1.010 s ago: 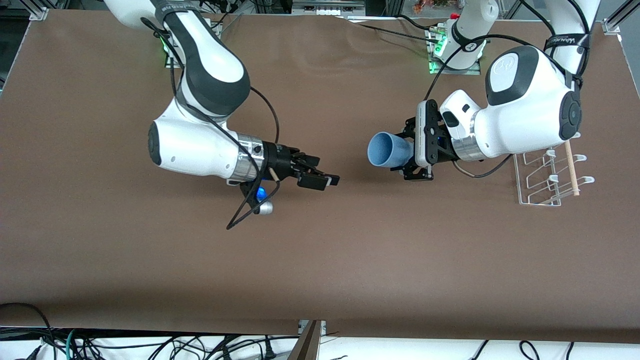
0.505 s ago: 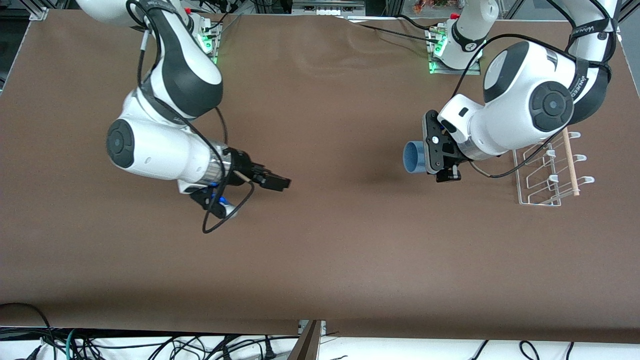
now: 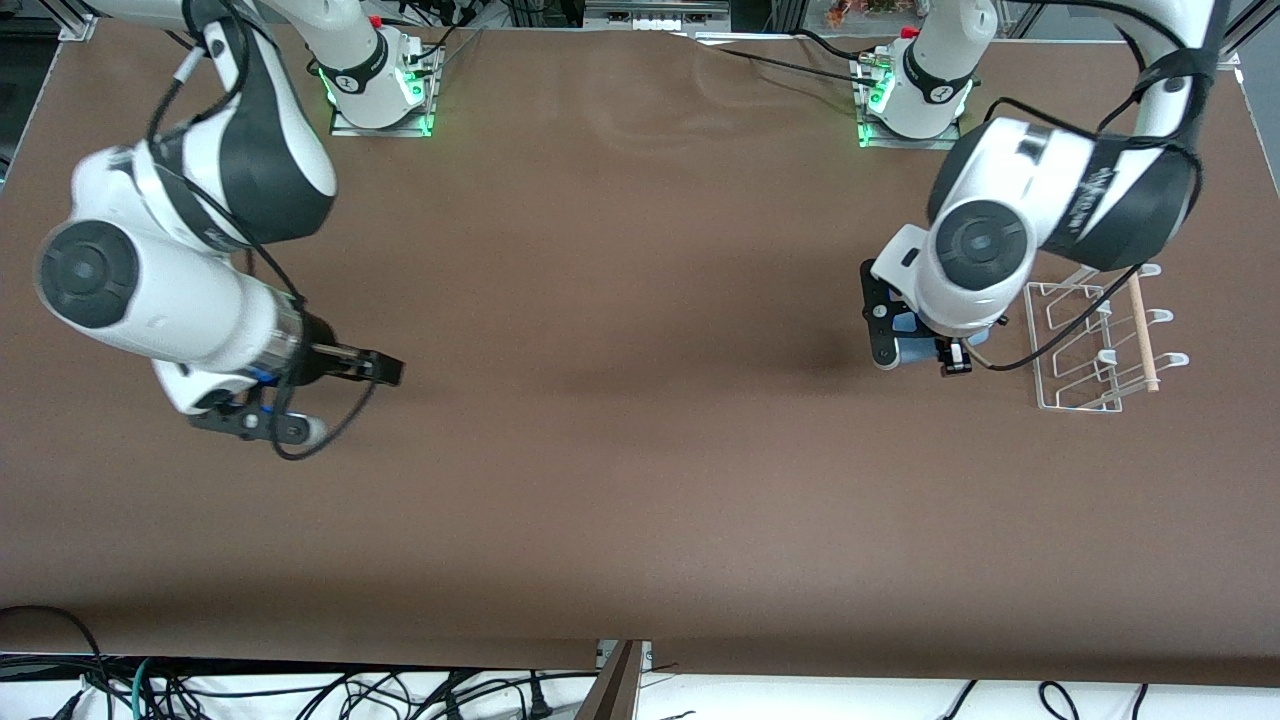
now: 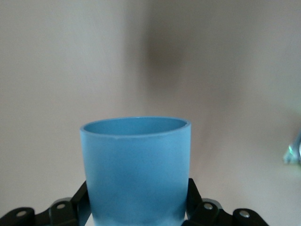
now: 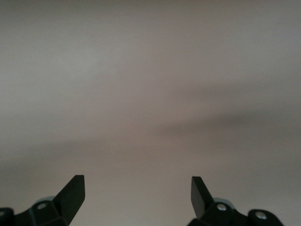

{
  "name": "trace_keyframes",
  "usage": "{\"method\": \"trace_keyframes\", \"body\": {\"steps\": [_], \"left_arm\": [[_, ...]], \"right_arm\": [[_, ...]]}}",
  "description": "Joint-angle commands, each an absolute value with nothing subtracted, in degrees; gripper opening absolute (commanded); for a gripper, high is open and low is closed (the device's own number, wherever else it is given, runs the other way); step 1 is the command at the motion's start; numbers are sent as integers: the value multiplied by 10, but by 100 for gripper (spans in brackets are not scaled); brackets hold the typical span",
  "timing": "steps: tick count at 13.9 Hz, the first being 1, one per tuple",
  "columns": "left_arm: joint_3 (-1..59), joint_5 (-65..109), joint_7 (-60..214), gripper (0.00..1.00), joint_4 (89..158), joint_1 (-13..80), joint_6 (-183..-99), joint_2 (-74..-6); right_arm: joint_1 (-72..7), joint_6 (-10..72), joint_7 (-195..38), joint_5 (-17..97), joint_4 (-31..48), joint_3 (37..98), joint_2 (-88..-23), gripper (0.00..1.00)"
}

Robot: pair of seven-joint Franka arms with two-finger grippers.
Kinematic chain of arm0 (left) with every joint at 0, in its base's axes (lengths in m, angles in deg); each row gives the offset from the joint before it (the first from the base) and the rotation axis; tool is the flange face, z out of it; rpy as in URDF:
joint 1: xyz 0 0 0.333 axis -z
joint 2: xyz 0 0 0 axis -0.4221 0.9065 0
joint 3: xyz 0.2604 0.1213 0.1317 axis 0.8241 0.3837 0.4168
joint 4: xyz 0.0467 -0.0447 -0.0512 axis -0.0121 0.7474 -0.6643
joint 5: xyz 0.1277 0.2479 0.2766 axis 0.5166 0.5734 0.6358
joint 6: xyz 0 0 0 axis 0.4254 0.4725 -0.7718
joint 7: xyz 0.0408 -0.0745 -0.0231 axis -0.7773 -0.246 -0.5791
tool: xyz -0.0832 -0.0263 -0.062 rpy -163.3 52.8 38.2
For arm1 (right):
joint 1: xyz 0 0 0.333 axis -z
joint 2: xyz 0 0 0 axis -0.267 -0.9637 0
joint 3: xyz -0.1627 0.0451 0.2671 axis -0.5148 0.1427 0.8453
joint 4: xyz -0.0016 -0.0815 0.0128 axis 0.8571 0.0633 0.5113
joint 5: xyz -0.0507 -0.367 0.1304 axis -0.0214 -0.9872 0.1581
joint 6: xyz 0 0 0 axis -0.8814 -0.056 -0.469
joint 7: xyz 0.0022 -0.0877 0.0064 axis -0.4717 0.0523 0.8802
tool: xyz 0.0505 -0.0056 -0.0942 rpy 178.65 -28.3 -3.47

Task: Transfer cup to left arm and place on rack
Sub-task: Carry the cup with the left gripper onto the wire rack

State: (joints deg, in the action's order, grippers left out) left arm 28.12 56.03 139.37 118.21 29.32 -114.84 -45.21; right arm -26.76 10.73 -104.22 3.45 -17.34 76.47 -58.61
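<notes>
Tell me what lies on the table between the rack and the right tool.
Nothing on the table: front view shows bare brown surface from right tool to rack; the left tool holds the cup above it.

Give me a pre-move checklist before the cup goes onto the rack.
1. Left gripper jaws shut on cup: ok.
2. Handover finished, right gripper jaws open with nothing between them: ok.
3. Right gripper over the table toward its own end, well away from the rack: ok.
4. Rack standing beside the left gripper, pegs bare: ok.
5. Cup lined up over a peg: not ok.
</notes>
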Motion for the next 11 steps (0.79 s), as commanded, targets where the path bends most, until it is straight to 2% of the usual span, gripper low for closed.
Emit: {"method": "trace_keyframes", "body": {"steps": [1,5,9,11], "left_arm": [[281,666,1328,4,1204,321,-1058,-438],[281,815,1284,5,1270,323,-1002,-442],[281,938,1261,6,1370,300,-1005,-455],[277,984,1236,6,1441,264,-1035,-491]], "right_arm": [[-234,104,-944,-5,-110,770,-517,100],[-194,103,-937,-4,-52,771,-444,100],[-176,102,-928,-7,-11,778,-399,100],[-152,105,-926,-6,-8,778,-387,100]]}}
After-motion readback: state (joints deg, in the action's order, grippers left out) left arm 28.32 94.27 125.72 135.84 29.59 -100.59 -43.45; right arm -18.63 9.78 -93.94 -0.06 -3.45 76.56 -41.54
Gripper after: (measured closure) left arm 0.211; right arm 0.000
